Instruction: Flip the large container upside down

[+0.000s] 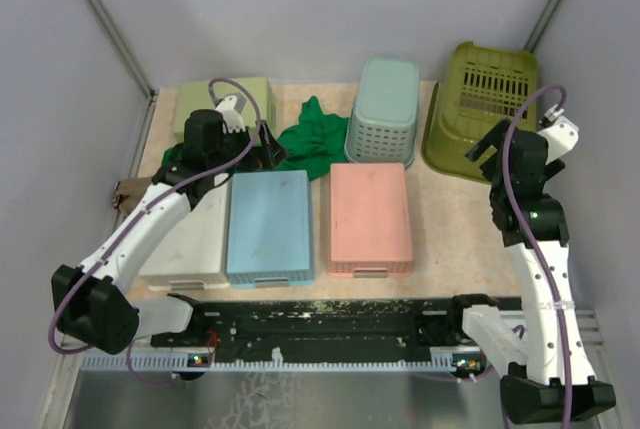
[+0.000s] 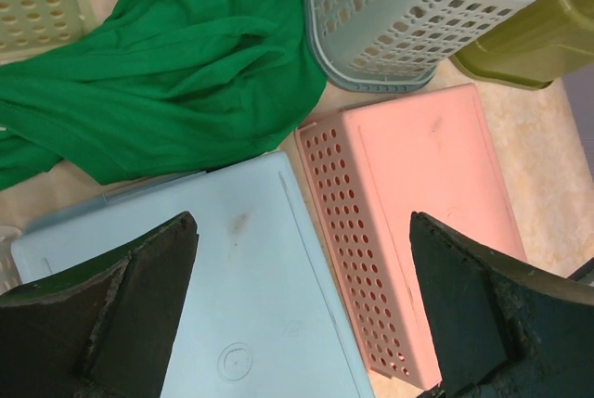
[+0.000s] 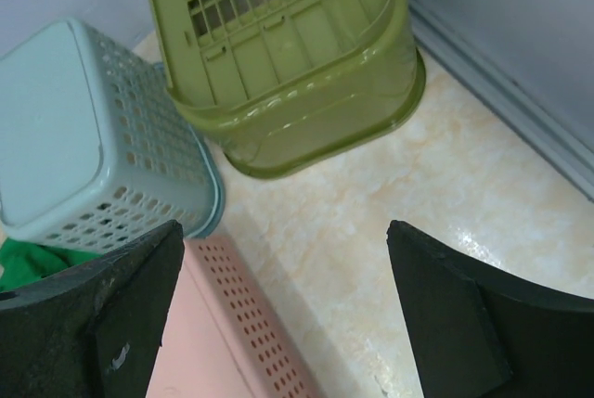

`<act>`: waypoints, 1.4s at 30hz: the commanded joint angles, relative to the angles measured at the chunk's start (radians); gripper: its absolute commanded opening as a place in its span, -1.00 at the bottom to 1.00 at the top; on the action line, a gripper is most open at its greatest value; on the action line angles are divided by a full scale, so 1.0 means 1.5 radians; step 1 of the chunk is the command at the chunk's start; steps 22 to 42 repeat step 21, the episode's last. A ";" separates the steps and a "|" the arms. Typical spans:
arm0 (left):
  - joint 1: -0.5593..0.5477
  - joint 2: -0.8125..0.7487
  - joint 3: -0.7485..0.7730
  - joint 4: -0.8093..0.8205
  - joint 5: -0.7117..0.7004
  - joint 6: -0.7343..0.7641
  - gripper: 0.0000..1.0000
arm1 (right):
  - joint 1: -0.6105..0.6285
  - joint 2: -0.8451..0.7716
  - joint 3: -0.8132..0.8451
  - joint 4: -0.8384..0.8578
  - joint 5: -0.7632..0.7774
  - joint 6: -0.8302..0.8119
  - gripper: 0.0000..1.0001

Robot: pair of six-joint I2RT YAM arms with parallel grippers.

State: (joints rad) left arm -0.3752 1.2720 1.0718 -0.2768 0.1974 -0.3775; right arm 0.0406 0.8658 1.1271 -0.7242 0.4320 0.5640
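**Tub at far right, right arm nearer**

Left gripper (image 2: 303, 224): fingers spread, nothing between them, hanging over the blue basket (image 1: 268, 227) and green cloth, well apart from the task's thing. Green cloth (image 1: 315, 139) lies at centre back, with the teal basket (image 1: 382, 114) right of it.

The large container (image 1: 480, 109) is in the far right corner, just beside the teal basket. Its slotted bottom faces up and its rim is down, so it looks already inverted.

Right gripper (image 3: 285, 231): released, empty, near the tub but not touching. The tub lies straight ahead of its fingers, short end toward them, long axis running away.

Count: six containers, adding the pink basket, white basket (image 1: 190, 239) and pale green tray (image 1: 225, 104); one cloth; two grippers.
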 commanded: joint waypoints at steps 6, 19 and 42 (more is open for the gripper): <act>-0.001 -0.065 -0.055 0.126 0.092 0.030 0.99 | -0.005 -0.083 -0.048 0.113 0.080 -0.039 0.82; -0.001 -0.092 -0.081 0.181 0.136 0.035 0.99 | -0.005 -0.099 -0.074 0.157 0.077 -0.072 0.83; -0.001 -0.095 -0.084 0.186 0.145 0.035 0.99 | -0.005 -0.091 -0.068 0.151 0.076 -0.070 0.84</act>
